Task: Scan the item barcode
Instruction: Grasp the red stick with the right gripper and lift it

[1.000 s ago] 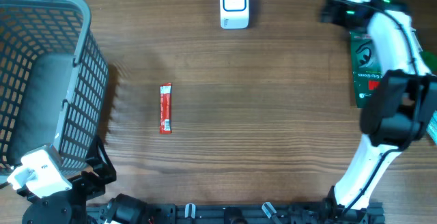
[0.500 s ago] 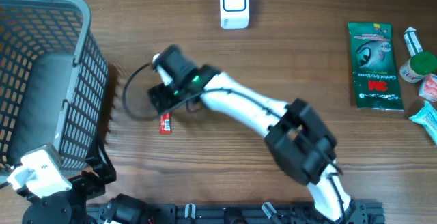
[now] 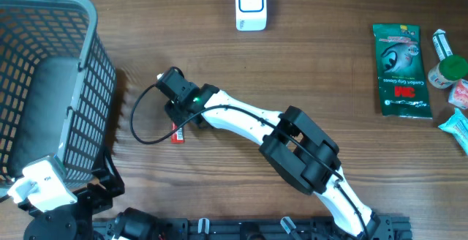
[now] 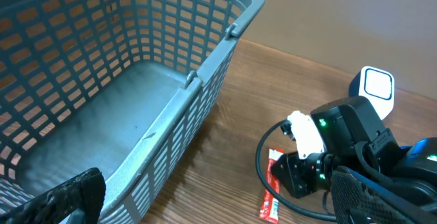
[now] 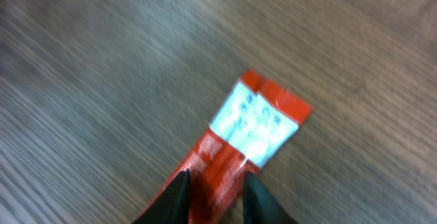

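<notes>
Reaching across the wooden table [image 3: 307,72] toward its left half, the right arm stretches low with its right gripper [image 5: 215,198] set down over a red packet [image 5: 254,123]. The wrist view is blurred, but it shows the two dark fingertips [image 5: 179,191] drawn in against the long edges of the packet, clamped on its near part, while the end with the pale printed panel sticks out beyond them. The packet lies flat on the wood, a little to the right of the grey plastic basket [image 3: 96,64], and from above only its near end shows under the gripper. A loop of black cable curls beside the wrist toward the basket. A white scanner [image 3: 250,6] stands at the far edge, well apart from the packet. The left gripper [image 4: 222,198] waits at the near left corner beside the basket, its fingers spread wide apart with nothing between them. A green pouch [image 3: 400,68] lies flat at the far right, with a green-capped bottle [image 3: 451,70] and a white tube [image 3: 442,45] just beside it.
</notes>
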Robot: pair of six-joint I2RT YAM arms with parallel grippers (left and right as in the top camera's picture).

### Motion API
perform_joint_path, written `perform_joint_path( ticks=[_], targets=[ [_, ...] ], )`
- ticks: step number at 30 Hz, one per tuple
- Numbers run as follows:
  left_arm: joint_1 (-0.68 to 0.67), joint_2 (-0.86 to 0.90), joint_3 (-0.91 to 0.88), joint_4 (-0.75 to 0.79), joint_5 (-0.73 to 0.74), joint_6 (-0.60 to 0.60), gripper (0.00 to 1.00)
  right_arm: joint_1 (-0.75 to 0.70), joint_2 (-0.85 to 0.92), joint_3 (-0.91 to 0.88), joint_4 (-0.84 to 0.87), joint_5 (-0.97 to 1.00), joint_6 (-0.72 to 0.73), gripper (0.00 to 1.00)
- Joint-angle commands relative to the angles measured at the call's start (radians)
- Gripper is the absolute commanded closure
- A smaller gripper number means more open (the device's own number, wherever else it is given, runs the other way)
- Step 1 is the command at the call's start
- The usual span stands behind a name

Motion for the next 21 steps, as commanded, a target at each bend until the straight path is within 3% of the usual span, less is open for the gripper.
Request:
perform_joint_path(
  ticks=[1, 4, 12, 17, 19, 21],
  targets=[
    [-0.004, -0.003, -0.003, 0.003, -0.009, -0.002, 0.0, -0.005, 0.021, -0.003, -0.083, 0.022, 0.007, 0.86],
    [-0.004, -0.003, -0.003, 0.003, -0.009, -0.002, 0.0, -0.061, 0.021, -0.003, -0.185, 0.119, 0.082, 0.96],
    [-0.004, -0.003, -0.003, 0.003, -0.009, -0.002, 0.0, -0.256, 0.02, 0.022, -0.364, 0.251, 0.126, 0.95],
    [-0.004, -0.003, -0.003, 0.003, -0.009, -0.002, 0.0, -0.363, 0.005, 0.024, -0.402, 0.199, 0.044, 0.94],
    [-0.004, -0.003, -0.003, 0.003, -0.009, -0.002, 0.0, -0.384, -0.034, 0.038, -0.432, 0.139, 0.044, 0.62],
    [-0.004, -0.003, -0.003, 0.003, -0.009, -0.002, 0.0, -0.392, -0.078, 0.052, -0.439, 0.109, 0.044, 0.38]
  ],
)
